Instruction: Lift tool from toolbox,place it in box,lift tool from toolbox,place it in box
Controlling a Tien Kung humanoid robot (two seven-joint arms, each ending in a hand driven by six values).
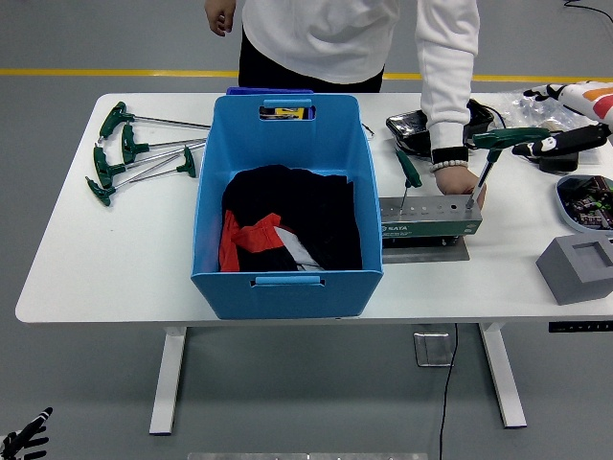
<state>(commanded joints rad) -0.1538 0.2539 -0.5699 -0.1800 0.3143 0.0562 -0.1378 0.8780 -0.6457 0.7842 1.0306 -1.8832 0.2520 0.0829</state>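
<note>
1. The right hand (575,117) enters at 2 o'clock with fingers (548,146) loosely spread, gripping nothing; the left hand (21,444) idles at 7 o'clock.
2. The wrench (497,144) stands in the rack (429,216), right of the blue bin (287,278) on the worktop (115,249).
3. The person's hand (458,180) steadies the rack.
4. Best approach: grasp the green handle, pull straight up.

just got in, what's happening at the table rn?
A person's hand rests on the grey tool holder, where two green T-handle wrenches stand. The right robot hand comes in at the right edge near the taller wrench, holding nothing. More wrenches lie left of the blue box. The left robot hand hangs below the table.
</note>
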